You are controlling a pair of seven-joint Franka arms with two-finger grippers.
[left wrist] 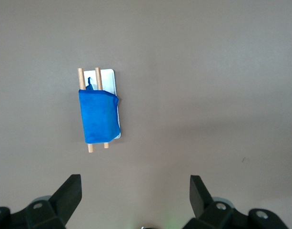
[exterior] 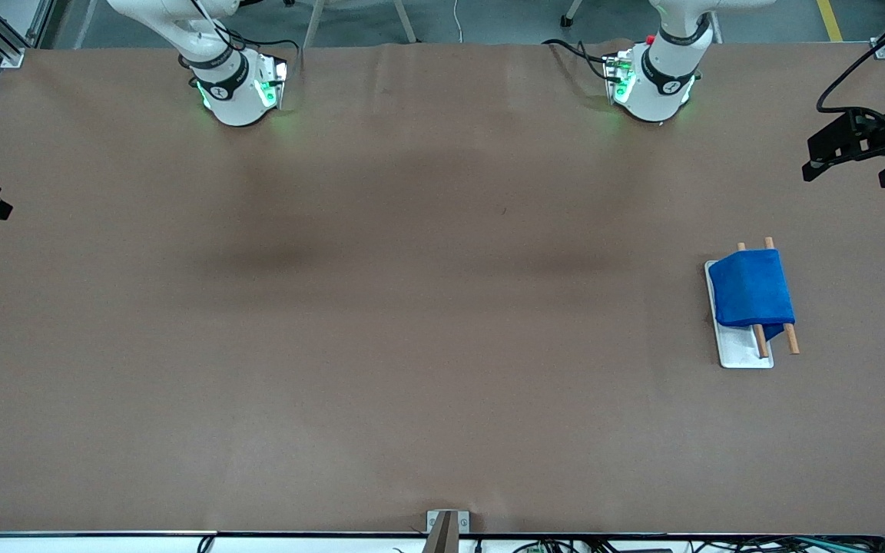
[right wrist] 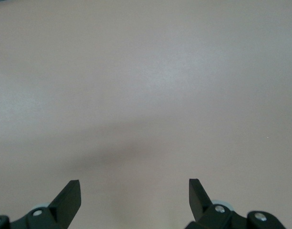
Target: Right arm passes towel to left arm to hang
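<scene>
Toward the left arm's table end, bright royal-blue soft towel (exterior: 750, 289) drapes two wooden rods (exterior: 760, 341) on white tray (exterior: 743, 355); left gripper (left wrist: 135, 193) and right gripper (right wrist: 135, 191) hover wide open, empty.

Towel (exterior: 750, 290): soft blue cloth, matt, with a fine nap; it lay draped over the rods.
Rods (exterior: 790, 338): bare, light wood, smooth and unvarnished in look.
Tray (exterior: 742, 355): white, smooth, looked like plastic, faintly glossy.
Table (exterior: 412, 307): covered in brown paper, matt, with slight wrinkles.
Left gripper (left wrist: 135, 200): black, matt fingers, plastic in look.
Right gripper (right wrist: 134, 200): same black, matt finish.
</scene>
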